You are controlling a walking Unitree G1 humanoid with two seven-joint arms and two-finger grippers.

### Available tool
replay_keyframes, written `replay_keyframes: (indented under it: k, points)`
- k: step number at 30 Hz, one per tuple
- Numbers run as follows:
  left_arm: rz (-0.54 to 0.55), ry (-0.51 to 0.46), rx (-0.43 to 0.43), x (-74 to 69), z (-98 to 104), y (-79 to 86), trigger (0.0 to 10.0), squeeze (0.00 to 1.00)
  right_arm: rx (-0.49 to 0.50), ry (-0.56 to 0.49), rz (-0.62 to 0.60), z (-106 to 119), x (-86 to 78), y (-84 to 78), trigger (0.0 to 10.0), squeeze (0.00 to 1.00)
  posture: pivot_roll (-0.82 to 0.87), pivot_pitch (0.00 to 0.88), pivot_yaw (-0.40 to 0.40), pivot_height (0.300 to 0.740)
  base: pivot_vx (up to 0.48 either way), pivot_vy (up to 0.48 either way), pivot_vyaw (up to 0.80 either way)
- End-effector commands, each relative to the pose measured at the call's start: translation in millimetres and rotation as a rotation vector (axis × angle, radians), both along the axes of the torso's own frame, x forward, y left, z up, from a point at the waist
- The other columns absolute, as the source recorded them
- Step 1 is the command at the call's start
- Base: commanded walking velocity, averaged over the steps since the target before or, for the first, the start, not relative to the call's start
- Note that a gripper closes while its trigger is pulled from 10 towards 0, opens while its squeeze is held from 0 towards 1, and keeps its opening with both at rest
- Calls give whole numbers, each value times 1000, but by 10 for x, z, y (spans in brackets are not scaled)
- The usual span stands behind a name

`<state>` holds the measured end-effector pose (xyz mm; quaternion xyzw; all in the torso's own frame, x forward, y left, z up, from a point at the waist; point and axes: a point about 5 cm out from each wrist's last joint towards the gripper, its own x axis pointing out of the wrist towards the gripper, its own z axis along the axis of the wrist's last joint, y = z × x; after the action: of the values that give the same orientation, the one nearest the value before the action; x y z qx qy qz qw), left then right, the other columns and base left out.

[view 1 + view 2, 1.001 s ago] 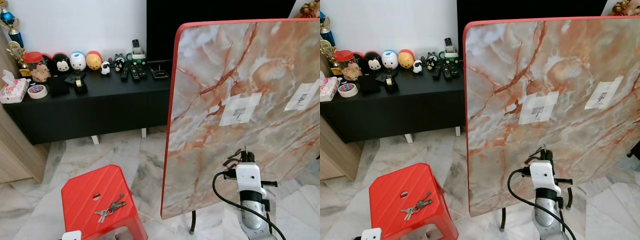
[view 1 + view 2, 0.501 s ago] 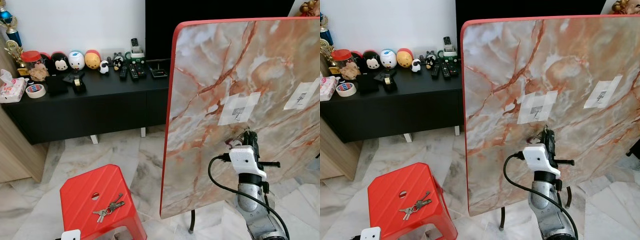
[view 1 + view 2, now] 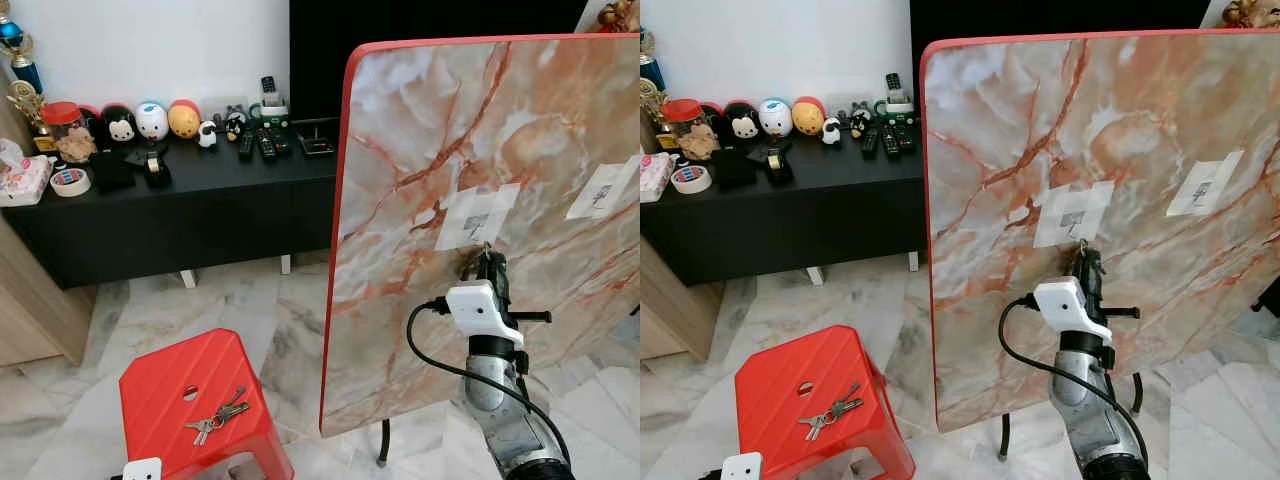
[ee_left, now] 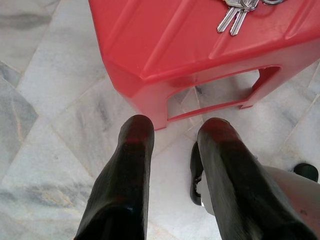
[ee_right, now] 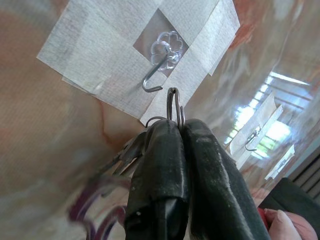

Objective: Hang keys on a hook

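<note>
My right gripper (image 5: pixel 177 127) is shut on a bunch of keys, whose metal ring (image 5: pixel 173 102) sticks out past the fingertips. The ring sits just below a clear hook (image 5: pixel 156 75) with a flower-shaped base, close to it and apart from it. The hook (image 3: pixel 477 224) is taped to an upright marble-patterned board (image 3: pixel 420 120). In the eye views the right gripper (image 3: pixel 486 258) is raised against the board, right under that hook. A second bunch of keys (image 3: pixel 218 415) lies on a red stool (image 3: pixel 170 390). My left gripper (image 4: pixel 172 132) hangs open near the floor beside the stool.
Another taped hook (image 3: pixel 603 196) sits further right on the board. A black low cabinet (image 3: pixel 180 210) with toys, remotes and tape stands against the back wall. The floor (image 3: pixel 280 320) is marble tile. The board's metal leg (image 3: pixel 385 445) stands beside the stool.
My right gripper has risen along the board with the keys, from well below the taped hook to just under it. The stool and its keys have not moved.
</note>
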<state>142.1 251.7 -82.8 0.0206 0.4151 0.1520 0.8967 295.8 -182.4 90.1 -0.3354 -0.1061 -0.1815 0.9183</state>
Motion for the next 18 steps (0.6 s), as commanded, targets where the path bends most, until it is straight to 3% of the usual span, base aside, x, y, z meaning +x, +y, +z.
replay_keyframes:
  k: [1,11,14,18]
  points:
    - [16,9,-13,-26,-19,-22,10000,0,-11,-30,-1,92,51,-3,10000,0,74,0,-76,740,0,0,0]
    - [17,10,-16,-23,-20,-25,10000,0,-28,-17,3,97,84,23,10000,0,74,0,-77,740,0,0,0]
    - [16,11,-18,-23,-22,-29,10000,0,-75,-34,29,126,85,74,10000,0,73,0,-76,740,0,0,0]
    - [17,13,-20,-28,-25,-31,10000,0,-49,-8,19,90,87,75,10000,0,76,0,-77,740,0,0,0]
